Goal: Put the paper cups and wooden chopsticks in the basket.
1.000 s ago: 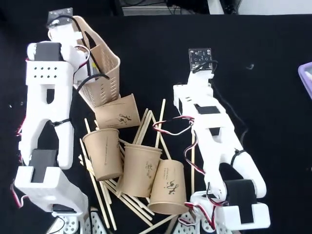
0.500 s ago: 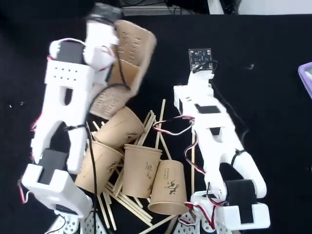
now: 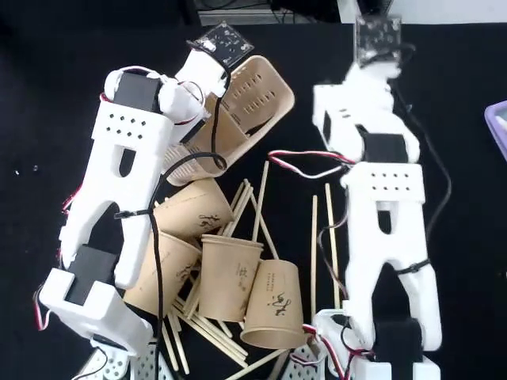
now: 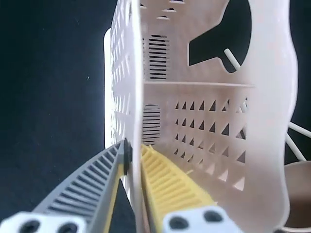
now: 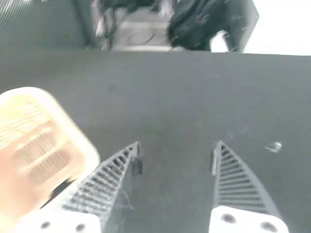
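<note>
Fingers, left gripper [image 4: 134, 146]: pinched shut on basket [image 3: 261, 91] wall
Fingers, right gripper [image 5: 176, 154]: spread wide, held nothing, hung near basket
Basket: tipped on side, at far end of table [image 3: 467, 237]
Paper cups [image 3: 226, 277]: lay outside basket, bunched atop scattered wooden chopsticks [image 3: 333, 229]

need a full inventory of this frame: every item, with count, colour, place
basket: one, beige, slotted, tilted at the back of the table, beyond the cups.
paper cups: four, brown, clustered between the arms, all outside the basket.
wooden chopsticks: many, exact count unclear, pale wood, scattered under and around the cups; two lie apart beside the right arm.
purple object: one, cut off at the table's right edge.
table: one, black.
left gripper: grey and yellow fingers, shut on the basket's wall.
right gripper: grey fingers, open, over bare table beside the basket.
</note>
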Tool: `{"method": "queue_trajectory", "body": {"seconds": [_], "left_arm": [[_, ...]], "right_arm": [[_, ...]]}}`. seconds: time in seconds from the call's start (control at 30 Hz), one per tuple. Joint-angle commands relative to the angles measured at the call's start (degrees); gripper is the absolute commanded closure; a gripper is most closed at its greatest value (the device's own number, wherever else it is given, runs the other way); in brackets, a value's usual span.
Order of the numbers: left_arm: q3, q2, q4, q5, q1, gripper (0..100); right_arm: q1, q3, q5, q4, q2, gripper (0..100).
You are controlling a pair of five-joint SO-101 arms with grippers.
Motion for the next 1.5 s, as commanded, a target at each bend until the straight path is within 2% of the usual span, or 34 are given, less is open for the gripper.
{"method": "queue_trajectory", "body": {"seconds": [0.0, 0.1, 0.47, 0.53, 0.6, 0.67, 0.77, 0.9, 1.0, 1.17, 1.37, 1.47], "left_arm": [[0.0, -1.7, -1.0, -0.4, 2.5, 97], [0.0, -2.0, -0.7, -0.4, 3.0, 97], [0.0, -2.1, -0.5, -0.4, 3.0, 97], [0.0, -2.1, -0.5, -0.4, 3.0, 97], [0.0, -2.1, -0.5, -0.4, 2.9, 97], [0.0, -1.7, -0.5, -0.4, 2.9, 97], [0.0, -1.5, -0.9, -0.4, 2.7, 97], [-1.5, -2.1, -2.1, 0.0, 2.3, 97], [-4.4, -2.1, -2.4, 4.7, 1.0, 94], [-6.2, -2.1, -2.4, 12.8, -2.8, 76], [-6.5, -2.1, -3.2, 19.0, -4.9, 75], [-6.6, -2.2, -3.1, 24.7, -4.8, 75]], "right_arm": [[-5.6, -4.9, 2.3, 3.2, -3.3, 79.2], [-8.2, -2.3, 3.6, 0.5, -2.9, 79.6], [-8.2, 4.7, 3.0, -17.4, 11.6, 80.1], [-6.7, 4.7, 3.0, -18.5, 13.6, 86.4], [-5.3, 4.8, 3.0, -18.8, 14.0, 99.6], [-3.8, 5.5, 3.0, -18.3, 14.0, 96.0], [-2.4, 7.4, 2.9, -19.0, 14.0, 98.4], [-2.2, 10.1, -2.3, -20.6, 14.0, 98.8], [-2.2, 10.2, -4.1, -20.2, 13.7, 98.8], [-1.1, 13.8, -4.7, -20.4, 8.2, 98.8], [-2.5, 18.8, -4.7, -21.6, 1.3, 98.8], [-3.6, 20.5, -4.7, -24.2, 1.3, 98.8]]}}
